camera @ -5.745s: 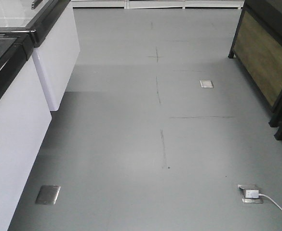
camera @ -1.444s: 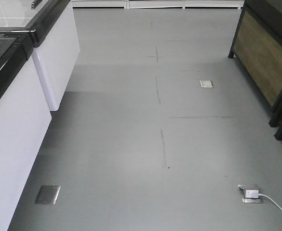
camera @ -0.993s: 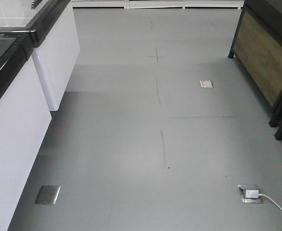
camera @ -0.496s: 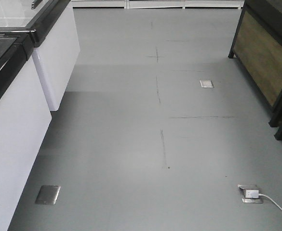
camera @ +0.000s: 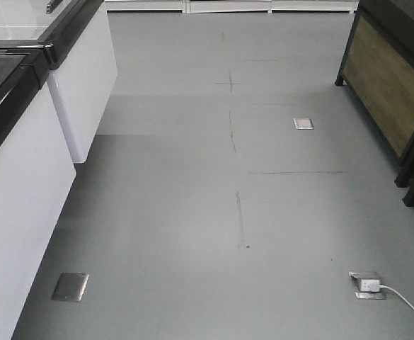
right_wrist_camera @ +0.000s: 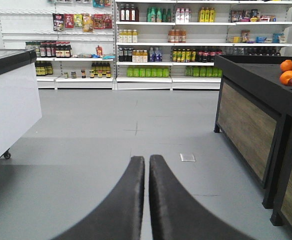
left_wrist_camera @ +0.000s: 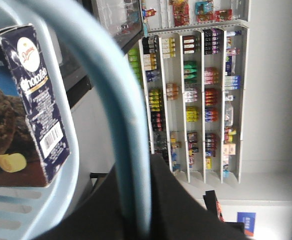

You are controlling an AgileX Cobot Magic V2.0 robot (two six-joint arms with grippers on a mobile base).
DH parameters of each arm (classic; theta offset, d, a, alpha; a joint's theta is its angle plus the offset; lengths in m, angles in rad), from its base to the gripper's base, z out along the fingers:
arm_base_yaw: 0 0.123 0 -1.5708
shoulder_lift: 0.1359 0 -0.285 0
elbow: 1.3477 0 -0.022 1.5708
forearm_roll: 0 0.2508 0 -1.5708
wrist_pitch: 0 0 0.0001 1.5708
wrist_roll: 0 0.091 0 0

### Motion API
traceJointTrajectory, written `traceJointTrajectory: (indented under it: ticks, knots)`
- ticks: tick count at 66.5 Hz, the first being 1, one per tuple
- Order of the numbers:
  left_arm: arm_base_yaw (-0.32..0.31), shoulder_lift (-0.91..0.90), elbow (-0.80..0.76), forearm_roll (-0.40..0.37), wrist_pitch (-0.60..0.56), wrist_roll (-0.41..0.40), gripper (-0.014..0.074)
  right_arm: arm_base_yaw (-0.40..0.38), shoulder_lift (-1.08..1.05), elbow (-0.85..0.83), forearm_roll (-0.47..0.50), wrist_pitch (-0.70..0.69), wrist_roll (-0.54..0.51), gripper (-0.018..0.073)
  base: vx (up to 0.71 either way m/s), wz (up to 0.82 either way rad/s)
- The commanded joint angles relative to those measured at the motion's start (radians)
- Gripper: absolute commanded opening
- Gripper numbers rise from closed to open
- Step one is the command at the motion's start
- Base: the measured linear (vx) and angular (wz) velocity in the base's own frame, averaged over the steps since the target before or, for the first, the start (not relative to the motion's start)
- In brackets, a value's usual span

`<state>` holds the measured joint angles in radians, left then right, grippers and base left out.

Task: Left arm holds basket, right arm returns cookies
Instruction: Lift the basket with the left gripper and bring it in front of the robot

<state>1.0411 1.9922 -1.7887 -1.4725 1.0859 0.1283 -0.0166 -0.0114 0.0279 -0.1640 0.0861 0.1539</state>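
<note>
In the left wrist view my left gripper (left_wrist_camera: 141, 200) is shut on the light blue hoop handle (left_wrist_camera: 126, 115) of the basket (left_wrist_camera: 31, 210). The dark navy cookie box (left_wrist_camera: 28, 105) stands in the basket at the left, its barcode label showing. In the right wrist view my right gripper (right_wrist_camera: 146, 165) is shut and empty, its two black fingers (right_wrist_camera: 128, 200) almost touching, held above the grey floor. Neither arm nor the basket shows in the front view.
A white freezer cabinet with black rim (camera: 23, 142) lines the left of the aisle. A dark wood-panelled stand (camera: 394, 92) with oranges (right_wrist_camera: 288, 75) is at the right. Stocked shelves (right_wrist_camera: 150, 45) stand far ahead. Floor outlet plates (camera: 70, 286) and a cabled plug (camera: 368, 285) lie on the floor.
</note>
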Motion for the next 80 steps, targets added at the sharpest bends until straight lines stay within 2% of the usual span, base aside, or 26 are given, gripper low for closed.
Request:
traceJointTrajectory:
  ticks: [1,6,14,24,38,48,56,62,72,80]
  knots:
    - [0.001,-0.060,-0.027,-0.164,0.006,0.047,-0.0007,-0.004,-0.013,0.018,-0.011,-0.073,0.001,-0.0006,0.00,0.00]
    - [-0.010,-0.061,-0.028,-0.309,0.018,0.091,-0.0007,-0.004,-0.013,0.018,-0.011,-0.073,0.001,-0.0006,0.00,0.00]
    - [-0.045,-0.068,-0.080,-0.311,0.021,0.086,-0.0004,-0.004,-0.013,0.018,-0.011,-0.073,0.001,-0.0006,0.00,0.00]
    - [-0.122,-0.073,-0.140,-0.311,0.051,0.095,-0.0004,-0.004,-0.013,0.018,-0.011,-0.073,0.001,-0.0006,0.00,0.00]
    - [-0.293,-0.092,-0.145,-0.311,0.070,0.117,-0.0003,-0.004,-0.013,0.018,-0.011,-0.074,0.001,-0.0006,0.00,0.00]
    - [-0.437,-0.128,-0.131,-0.308,0.093,0.177,-0.0003,-0.004,-0.013,0.018,-0.011,-0.073,0.001,-0.0006,0.00,0.00]
    - [-0.523,-0.180,-0.054,-0.309,0.078,0.235,-0.0003,-0.004,-0.013,0.018,-0.011,-0.073,0.001,-0.0006,0.00,0.00]
    - [-0.582,-0.236,0.071,-0.311,0.044,0.268,-0.0003,-0.004,-0.013,0.018,-0.011,-0.073,0.001,-0.0006,0.00,0.00]
    - [-0.706,-0.330,0.283,-0.311,0.024,0.392,-0.0003,-0.004,-0.013,0.018,-0.011,-0.073,0.001,-0.0006,0.00,0.00]
    - [-0.802,-0.357,0.384,-0.311,0.037,0.456,-0.0003,-0.004,-0.013,0.018,-0.011,-0.073,0.001,-0.0006,0.00,0.00]
